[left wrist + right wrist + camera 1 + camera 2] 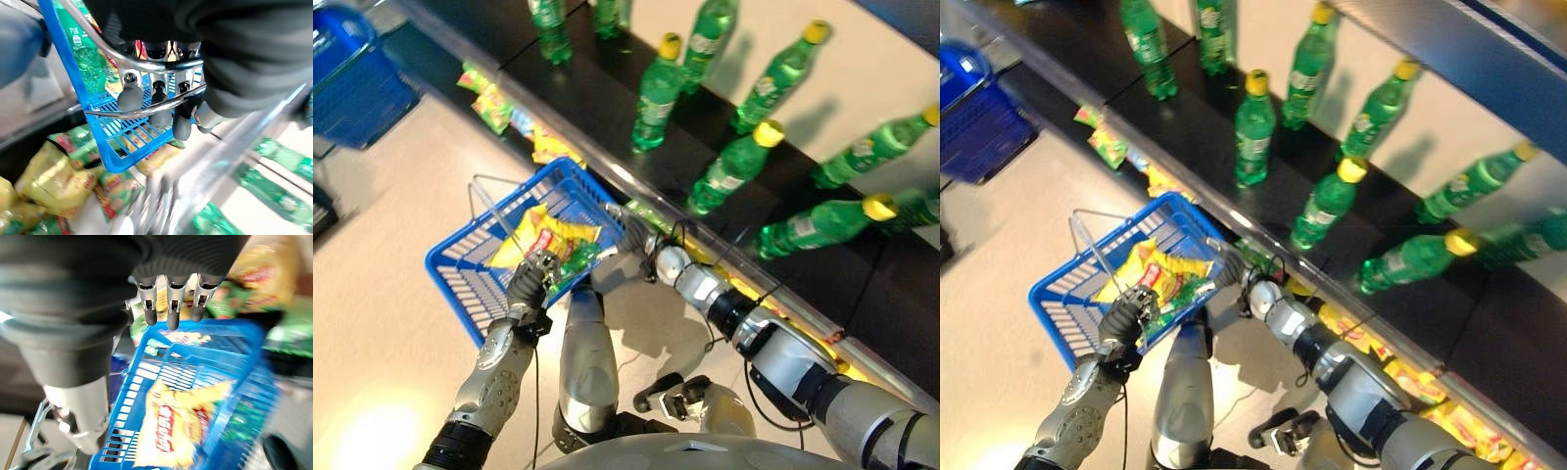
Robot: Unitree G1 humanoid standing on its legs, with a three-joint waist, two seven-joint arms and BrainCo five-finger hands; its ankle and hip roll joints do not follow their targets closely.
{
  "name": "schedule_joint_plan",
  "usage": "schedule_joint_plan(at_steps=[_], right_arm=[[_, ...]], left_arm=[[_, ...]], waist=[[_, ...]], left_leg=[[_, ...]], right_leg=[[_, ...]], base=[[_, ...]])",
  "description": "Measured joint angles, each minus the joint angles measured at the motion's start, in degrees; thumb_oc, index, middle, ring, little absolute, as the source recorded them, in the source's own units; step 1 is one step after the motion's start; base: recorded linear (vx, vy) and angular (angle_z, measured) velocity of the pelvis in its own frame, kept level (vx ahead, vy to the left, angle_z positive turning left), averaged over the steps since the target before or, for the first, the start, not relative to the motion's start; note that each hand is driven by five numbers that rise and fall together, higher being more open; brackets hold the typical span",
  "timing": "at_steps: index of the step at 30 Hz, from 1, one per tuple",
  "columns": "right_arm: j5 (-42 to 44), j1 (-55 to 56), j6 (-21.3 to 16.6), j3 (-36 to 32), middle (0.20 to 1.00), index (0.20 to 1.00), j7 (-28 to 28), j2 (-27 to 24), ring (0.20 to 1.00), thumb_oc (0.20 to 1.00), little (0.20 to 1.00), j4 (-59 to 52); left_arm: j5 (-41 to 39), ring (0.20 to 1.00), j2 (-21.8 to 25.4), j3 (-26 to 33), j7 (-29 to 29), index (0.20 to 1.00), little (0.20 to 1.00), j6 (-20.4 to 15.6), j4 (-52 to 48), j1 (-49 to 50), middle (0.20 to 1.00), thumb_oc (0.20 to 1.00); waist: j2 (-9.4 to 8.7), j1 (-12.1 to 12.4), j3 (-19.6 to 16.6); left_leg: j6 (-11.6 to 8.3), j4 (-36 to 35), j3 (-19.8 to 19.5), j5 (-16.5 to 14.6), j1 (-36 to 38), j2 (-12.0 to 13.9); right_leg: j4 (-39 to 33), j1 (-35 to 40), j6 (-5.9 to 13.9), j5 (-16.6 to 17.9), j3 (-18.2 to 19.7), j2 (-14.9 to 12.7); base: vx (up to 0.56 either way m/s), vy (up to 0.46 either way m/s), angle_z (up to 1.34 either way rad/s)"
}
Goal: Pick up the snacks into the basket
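- Blue basket (460, 274) is held up by the left hand (530, 284), fingers (130, 95) curled round its wire handle (142, 108)
- Yellow snack bag (178, 423) and a green bottle are seen lying inside the basket, just ahead of that hand
- Right hand (628, 235) is seen at the basket's far rim, fingers (169, 308) relaxed and apart, nothing gripped
- More snack packs (1449, 416) are noted on the low shelf beyond the right hand

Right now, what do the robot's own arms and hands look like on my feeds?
Both arms are glossy silver-grey shells with black joint bands. The left hand and right hand have silver fingers ending in dark rounded tips, seen close in the wrist views. A dark ribbed cover wraps each wrist and hand back. Thin black cables run along the forearms.
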Motion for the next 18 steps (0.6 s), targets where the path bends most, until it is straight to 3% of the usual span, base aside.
schedule_joint_plan(at_steps=[8,18], right_arm=[[9.36,14.63,-0.69,-1.01,1.000,1.000,6.78,-3.56,1.000,1.000,1.000,0.61],[19.55,18.93,-0.46,-2.84,1.000,1.000,12.37,0.47,1.000,1.000,1.000,6.65]], left_arm=[[4.65,0.200,-4.47,4.72,-1.09,0.200,0.200,-0.03,13.37,2.26,0.200,0.200],[9.41,0.200,-7.40,5.41,-2.03,0.200,0.200,-0.02,21.31,2.65,0.200,0.200]], waist=[[-1.21,-5.20,-7.86],[-2.03,-6.82,-14.05]], left_leg=[[0.02,-5.50,2.81,0.35,5.14,-1.87],[0.20,-12.15,4.94,1.33,10.25,-4.63]], right_leg=[[-7.59,2.61,1.41,4.48,1.00,0.57],[-16.69,6.10,2.87,9.31,1.50,1.67]], base=[[0.07,0.034,-0.17],[0.06,0.020,-0.07]])
